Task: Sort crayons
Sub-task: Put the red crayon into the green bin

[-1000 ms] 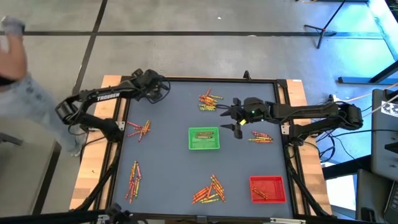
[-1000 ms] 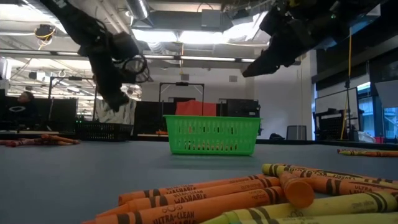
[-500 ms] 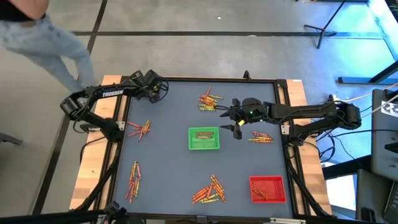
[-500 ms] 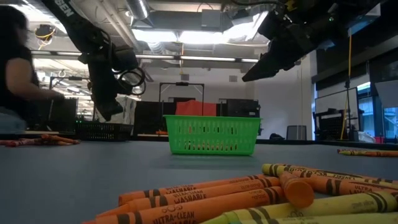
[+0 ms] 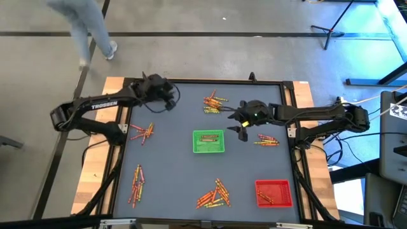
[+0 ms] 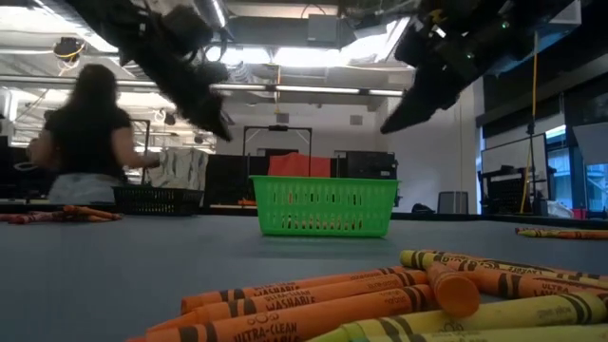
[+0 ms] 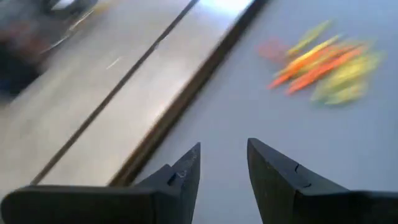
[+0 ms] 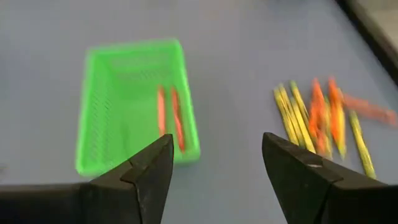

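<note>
— How many trays, and what's in them?

— Two square mesh baskets on my tabletop (image 5: 172, 159): the green tray (image 5: 208, 141) holds two orange crayons (image 8: 169, 117); the red tray (image 5: 273, 193) holds a few.

— The rest?

— Five loose heaps of waxy sticks.

— Your fingers?

— My right fingers (image 8: 163, 163) are spread, empty, to the right of the green tray; my left fingers (image 7: 186, 168) are parted, holding nothing, at the far left corner.

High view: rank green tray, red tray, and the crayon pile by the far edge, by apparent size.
1. Red tray, slightly the largest.
2. Green tray, close to the red tray in size.
3. Crayon pile by the far edge, smallest; loose spread, so its outline is rough.
</note>
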You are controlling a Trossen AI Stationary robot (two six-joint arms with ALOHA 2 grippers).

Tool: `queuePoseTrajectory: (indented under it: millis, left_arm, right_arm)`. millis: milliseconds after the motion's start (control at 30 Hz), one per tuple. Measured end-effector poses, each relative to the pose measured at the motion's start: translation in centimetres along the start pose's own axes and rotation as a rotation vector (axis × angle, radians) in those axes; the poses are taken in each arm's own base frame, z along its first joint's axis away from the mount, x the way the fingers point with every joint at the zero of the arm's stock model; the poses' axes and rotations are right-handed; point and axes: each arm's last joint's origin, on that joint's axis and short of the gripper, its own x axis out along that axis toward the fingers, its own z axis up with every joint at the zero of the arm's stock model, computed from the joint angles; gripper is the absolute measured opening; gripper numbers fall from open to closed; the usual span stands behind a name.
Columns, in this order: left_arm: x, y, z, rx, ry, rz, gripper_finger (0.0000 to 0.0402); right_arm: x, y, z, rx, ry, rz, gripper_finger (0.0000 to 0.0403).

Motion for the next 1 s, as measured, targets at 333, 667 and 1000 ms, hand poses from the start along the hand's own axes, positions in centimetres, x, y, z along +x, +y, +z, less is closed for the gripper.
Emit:
queuePoseTrajectory:
  millis: [333, 667, 1000]
  left_arm:
    - [-0.7, -7.5, -2.1, 0.082, -0.392, -0.377, 0.0115]
    - [-2.2, -10.3, -5.1, 0.077, -0.528, -0.496, 0.0115]
    - [-2.5, -10.3, -4.7, 0.066, -0.582, -0.495, 0.0115]
  right_arm:
    - [-3.0, -0.2, -0.6, 0.144, 0.444, -0.139, 0.0241]
    - [-3.2, -0.2, -3.1, 0.267, 0.745, -0.238, 0.0241]
    - [-0.1, -0.2, -5.0, 0.247, 1.002, -0.247, 0.0241]
